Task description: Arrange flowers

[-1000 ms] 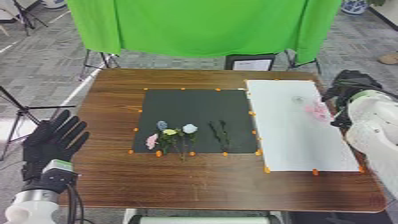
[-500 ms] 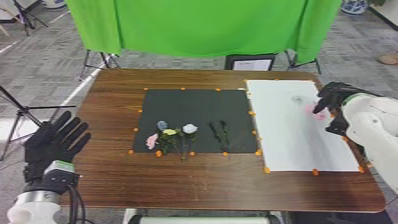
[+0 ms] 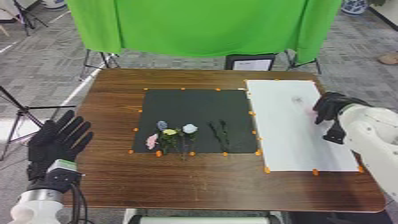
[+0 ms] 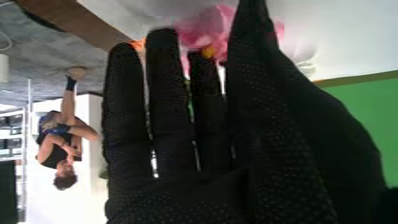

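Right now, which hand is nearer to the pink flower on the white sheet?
Right. The right hand is at the sheet's right side, close to the pink flower; the left hand is by the table's left edge, beyond the black mat.

Flowers on black mat, pink bloom (apart)

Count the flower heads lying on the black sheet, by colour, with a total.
Pink flower head: 1
Blue-grey flower head: 1
Yellow flower head: 1
White flower head: 1
Total: 4
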`<action>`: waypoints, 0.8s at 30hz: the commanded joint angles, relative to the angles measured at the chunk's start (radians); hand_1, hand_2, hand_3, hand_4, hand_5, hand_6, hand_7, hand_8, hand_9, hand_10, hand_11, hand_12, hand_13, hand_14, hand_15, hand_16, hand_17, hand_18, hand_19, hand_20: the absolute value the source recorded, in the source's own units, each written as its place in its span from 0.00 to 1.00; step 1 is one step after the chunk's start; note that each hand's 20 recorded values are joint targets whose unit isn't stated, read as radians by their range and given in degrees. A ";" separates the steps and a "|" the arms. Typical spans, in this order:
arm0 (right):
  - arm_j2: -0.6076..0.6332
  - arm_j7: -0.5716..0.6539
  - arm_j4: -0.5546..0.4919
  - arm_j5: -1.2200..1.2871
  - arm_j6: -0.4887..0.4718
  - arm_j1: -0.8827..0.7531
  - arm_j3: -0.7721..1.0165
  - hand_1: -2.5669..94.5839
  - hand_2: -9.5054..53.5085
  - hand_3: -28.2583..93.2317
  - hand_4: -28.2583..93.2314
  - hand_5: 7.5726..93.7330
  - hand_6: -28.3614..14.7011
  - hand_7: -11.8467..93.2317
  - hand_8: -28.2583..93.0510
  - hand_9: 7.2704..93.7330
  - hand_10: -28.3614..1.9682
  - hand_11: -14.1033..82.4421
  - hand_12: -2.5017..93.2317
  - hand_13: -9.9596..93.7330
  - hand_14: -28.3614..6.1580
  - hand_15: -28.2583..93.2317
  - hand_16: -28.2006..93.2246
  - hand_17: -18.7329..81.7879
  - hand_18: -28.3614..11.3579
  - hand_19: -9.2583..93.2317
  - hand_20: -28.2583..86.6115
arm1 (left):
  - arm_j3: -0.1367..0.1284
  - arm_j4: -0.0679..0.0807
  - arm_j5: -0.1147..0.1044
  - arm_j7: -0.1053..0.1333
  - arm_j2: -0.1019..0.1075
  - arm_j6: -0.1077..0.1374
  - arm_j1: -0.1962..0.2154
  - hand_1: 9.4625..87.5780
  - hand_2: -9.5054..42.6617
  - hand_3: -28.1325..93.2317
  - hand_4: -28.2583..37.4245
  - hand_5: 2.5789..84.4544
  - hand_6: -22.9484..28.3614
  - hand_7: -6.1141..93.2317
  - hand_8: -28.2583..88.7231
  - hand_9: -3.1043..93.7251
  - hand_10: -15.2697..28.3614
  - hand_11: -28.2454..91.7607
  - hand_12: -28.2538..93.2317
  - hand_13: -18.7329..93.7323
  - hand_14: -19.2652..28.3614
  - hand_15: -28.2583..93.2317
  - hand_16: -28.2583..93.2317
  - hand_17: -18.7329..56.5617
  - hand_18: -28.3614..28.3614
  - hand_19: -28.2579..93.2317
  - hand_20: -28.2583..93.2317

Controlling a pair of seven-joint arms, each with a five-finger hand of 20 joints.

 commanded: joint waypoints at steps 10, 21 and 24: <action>0.007 -0.076 -0.042 -0.060 0.195 -0.099 -0.013 0.65 0.00 0.75 0.00 0.78 0.82 0.42 0.19 0.92 0.82 0.20 0.38 0.79 0.78 0.39 0.59 0.50 0.32 0.74 0.56 | -0.001 -0.002 0.006 -0.019 -0.010 0.000 0.010 0.22 0.38 0.86 0.01 0.47 0.64 0.20 0.17 0.39 0.73 0.40 0.34 0.38 0.75 0.52 0.19 0.14 0.79 0.54 0.31; 0.053 -0.085 -0.165 -0.103 0.323 -0.136 0.025 0.63 0.00 0.78 0.00 0.82 0.79 0.40 0.20 0.95 0.81 0.20 0.40 0.81 0.78 0.40 0.61 0.51 0.31 0.75 0.56 | 0.001 0.000 0.002 -0.018 -0.007 -0.001 0.014 0.22 0.38 0.86 0.01 0.47 0.64 0.20 0.17 0.39 0.73 0.40 0.34 0.37 0.75 0.52 0.19 0.14 0.79 0.54 0.31; 0.056 -0.079 -0.166 -0.102 0.329 -0.136 0.023 0.63 0.00 0.79 0.00 0.81 0.79 0.40 0.21 0.94 0.80 0.21 0.40 0.81 0.78 0.40 0.61 0.51 0.32 0.74 0.56 | -0.003 -0.002 0.003 -0.020 -0.008 0.000 0.020 0.22 0.38 0.86 0.01 0.47 0.64 0.20 0.17 0.39 0.73 0.40 0.34 0.38 0.75 0.53 0.19 0.14 0.79 0.54 0.31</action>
